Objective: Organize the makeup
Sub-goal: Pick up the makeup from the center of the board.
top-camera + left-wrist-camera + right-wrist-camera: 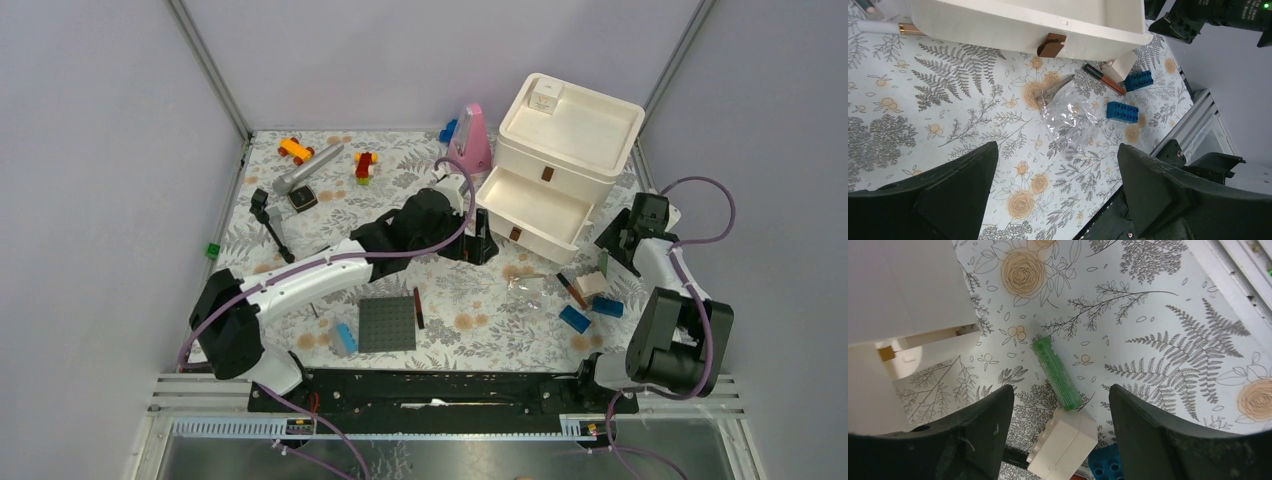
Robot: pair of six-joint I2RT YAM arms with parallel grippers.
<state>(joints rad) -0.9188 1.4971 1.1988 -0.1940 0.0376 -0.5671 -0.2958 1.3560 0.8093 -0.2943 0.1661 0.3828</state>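
Reads as a pick-up meant for the open drawer (530,212) of the white box (575,135).

Left claw (1057,155): spread wide, holding nothing, hanging over the clear bag (1070,117) on the table just in front of the drawer. Something dark and pointed inside the bag, perhaps a brush, though too creased over to tell. Right claw (1060,390): also wide and empty, above a slim green tube (1055,372) beside the box, so probably makeup under it.

Other makeup in view: a red-and-black stick (1104,79) just past the bag, touching a pale block (1120,65); a pale stick (878,26) with a gold band, half hidden by the drawer's far corner.

To do it well: come straight down on the bag's stiffer end, where the dark item lies, not on loose film. Close slowly to avoid squeezing it out sideways. Lift above the drawer front before swinging over. Steer clear of the blue bricks (1122,111).

No brand, label or writing legible anywhere; only ferns and flowers printed on the tablecloth (923,100).
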